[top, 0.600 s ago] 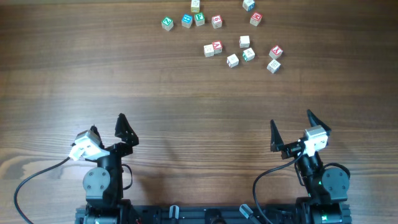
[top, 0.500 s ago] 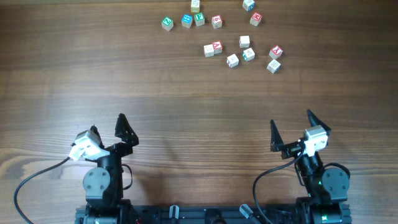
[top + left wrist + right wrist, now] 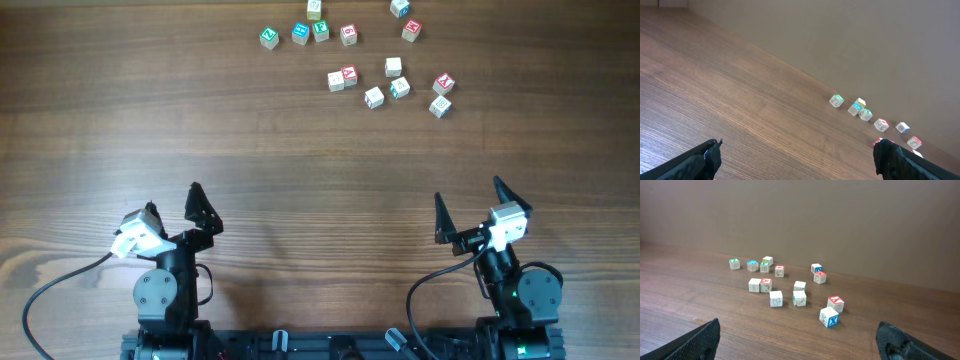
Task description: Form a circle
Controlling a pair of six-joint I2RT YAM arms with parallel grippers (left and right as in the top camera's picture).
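Several small pale wooden letter cubes (image 3: 374, 97) lie scattered at the table's far side, right of centre; no circle shows among them. A short row runs from a green-faced cube (image 3: 268, 38) to a red-faced one (image 3: 348, 35). A blue X cube (image 3: 829, 316) is the closest to my right gripper (image 3: 799, 330). My left gripper (image 3: 172, 205) and right gripper (image 3: 468, 195) both stand open and empty near the front edge, far from the cubes. The left wrist view shows the row (image 3: 856, 108) beyond my left gripper (image 3: 797, 150).
Both arm bases (image 3: 165, 295) sit at the table's front edge with black cables (image 3: 60, 285) looping beside them. A plain brown wall (image 3: 840, 220) rises right behind the cubes. Bare wood tabletop (image 3: 320, 160) lies between the grippers and the cubes.
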